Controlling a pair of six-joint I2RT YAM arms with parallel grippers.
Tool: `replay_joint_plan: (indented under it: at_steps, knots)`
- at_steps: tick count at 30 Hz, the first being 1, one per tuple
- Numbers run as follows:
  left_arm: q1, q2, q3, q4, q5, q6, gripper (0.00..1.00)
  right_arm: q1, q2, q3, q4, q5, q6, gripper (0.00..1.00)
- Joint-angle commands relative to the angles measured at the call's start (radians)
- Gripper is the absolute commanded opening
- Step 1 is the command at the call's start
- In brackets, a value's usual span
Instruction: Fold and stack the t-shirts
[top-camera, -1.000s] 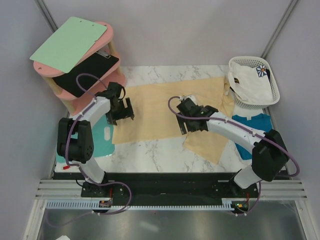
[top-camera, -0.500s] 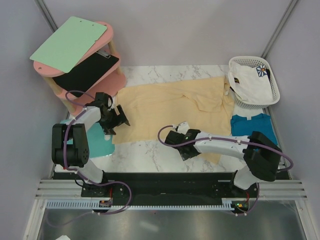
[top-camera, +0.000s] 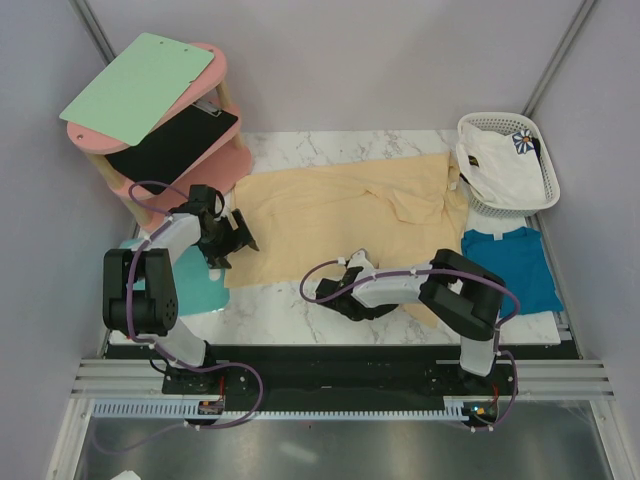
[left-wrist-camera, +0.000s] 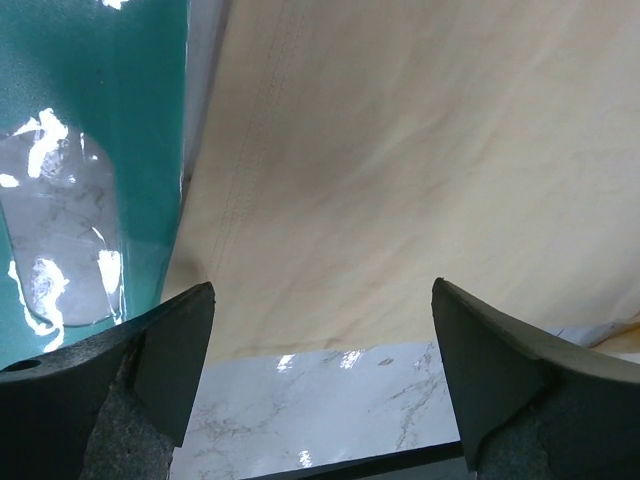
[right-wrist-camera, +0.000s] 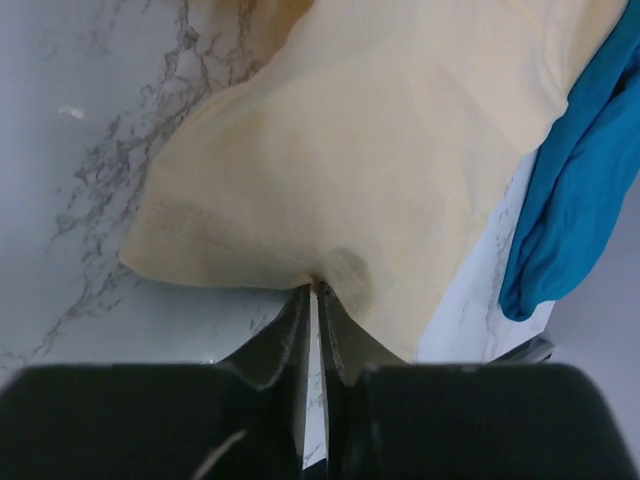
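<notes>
The large pale yellow t-shirt (top-camera: 330, 210) lies spread over the marble table (top-camera: 290, 310), one flap reaching toward the near edge. My right gripper (top-camera: 362, 298) is low at that flap's edge. In the right wrist view the gripper (right-wrist-camera: 318, 288) is shut on the hem of the yellow t-shirt (right-wrist-camera: 380, 150). My left gripper (top-camera: 232, 240) is open at the shirt's left edge, and the left wrist view shows the gripper (left-wrist-camera: 320, 340) with nothing between its fingers above the yellow cloth (left-wrist-camera: 420, 170). The teal-blue t-shirt (top-camera: 512, 262) lies flat at the right. The white flower-print t-shirt (top-camera: 500, 165) fills the basket.
A white lattice basket (top-camera: 540, 135) stands at the back right. A pink shelf stand (top-camera: 215, 70) at the back left carries a green board (top-camera: 135, 85) and a black clipboard (top-camera: 170, 145). A turquoise board (top-camera: 200, 280) lies beside the left arm.
My right gripper has moved from over the shirt toward the near edge and shut on the yellow hem. My left gripper moved slightly down and toward the near edge and stayed open.
</notes>
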Motion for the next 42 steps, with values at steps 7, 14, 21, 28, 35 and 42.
replay_joint_plan:
  at_steps: [7, 14, 21, 28, 35, 42]
  knots:
    - [0.004, -0.091, 0.029, -0.086, -0.153, -0.006, 0.92, -0.001, -0.037, -0.035, 0.075, -0.003, 0.022, 0.0]
    - [0.034, -0.063, 0.024, -0.178, -0.239, 0.026, 0.84, -0.001, -0.043, -0.029, 0.09, -0.008, -0.009, 0.0]
    - [0.03, -0.011, -0.005, -0.169, -0.193, 0.0, 0.73, -0.001, -0.047, -0.025, 0.113, -0.008, -0.059, 0.0]
    - [0.018, 0.021, -0.036, -0.13, -0.15, -0.017, 0.66, -0.002, -0.057, -0.012, 0.122, -0.014, -0.073, 0.0]
    - [-0.042, 0.062, -0.071, -0.107, -0.124, -0.028, 0.25, -0.007, -0.08, -0.002, 0.122, -0.026, -0.082, 0.0]
    - [-0.045, -0.057, -0.062, -0.141, -0.129, -0.02, 0.02, -0.007, -0.187, -0.011, 0.096, -0.017, -0.087, 0.0]
